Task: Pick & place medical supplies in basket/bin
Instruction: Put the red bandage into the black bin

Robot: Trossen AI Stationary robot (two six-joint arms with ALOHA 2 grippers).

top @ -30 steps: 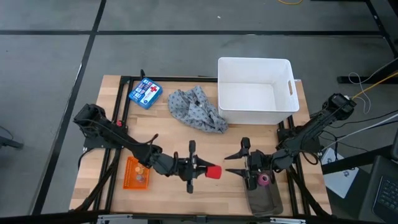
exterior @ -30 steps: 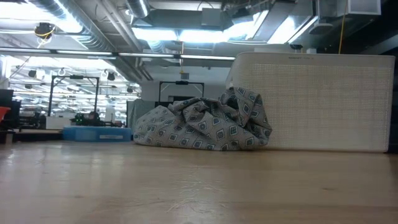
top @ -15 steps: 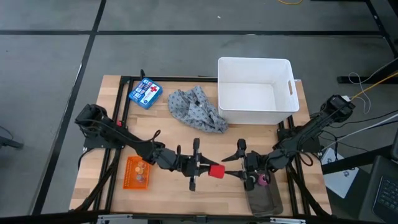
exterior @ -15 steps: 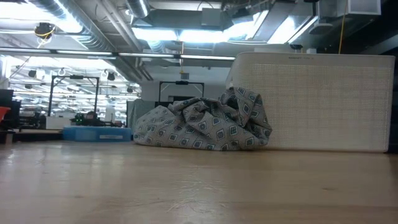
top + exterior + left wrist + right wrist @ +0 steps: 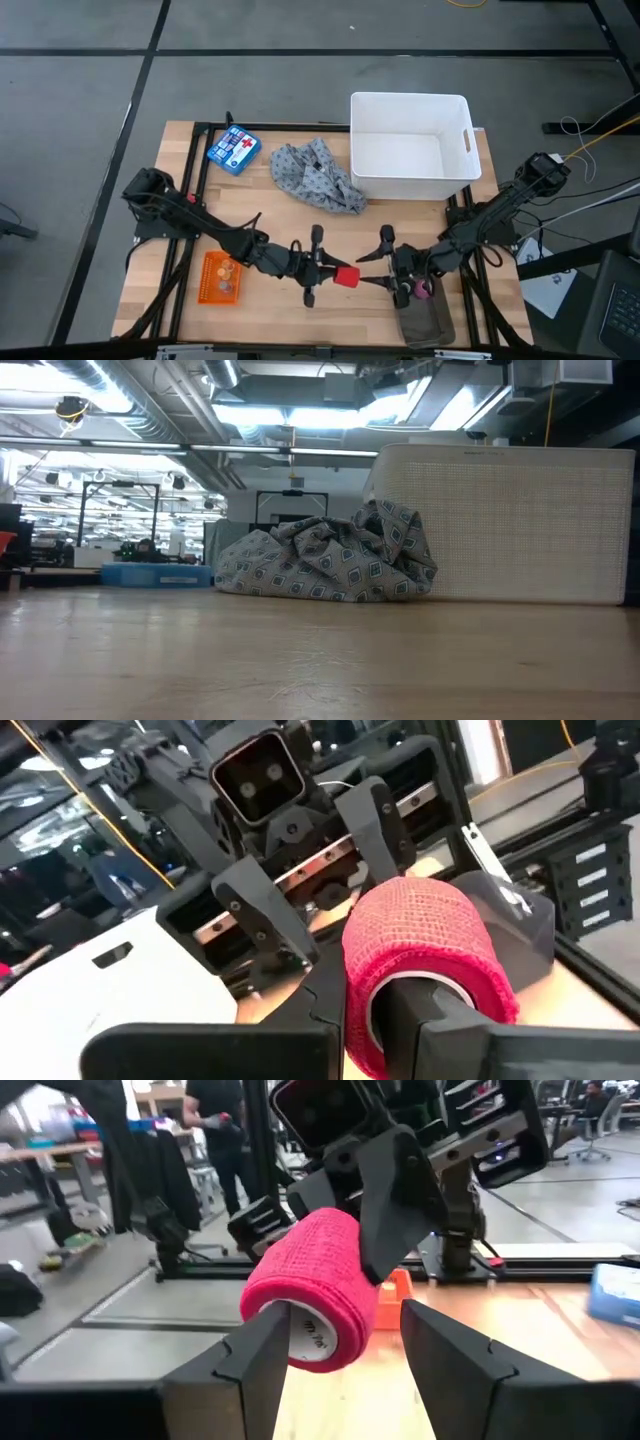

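**Red roll between two tools**

The left tool (image 5: 322,271) is gripping the red roll (image 5: 346,276) at its tip. The right tool (image 5: 380,268) is facing it, fingers spread either side of the roll's free end, above the counter (image 5: 270,225).

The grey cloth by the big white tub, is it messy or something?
Yes. The grey cloth lies crumpled in a heap on the table, touching the white tub's front-left corner, not inside it. Nothing looks spilled or broken.

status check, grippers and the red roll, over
Left gripper shut on red roll, mid-table. Right gripper open, facing it, one finger tip in the roll's core. Bin empty. Nothing between.
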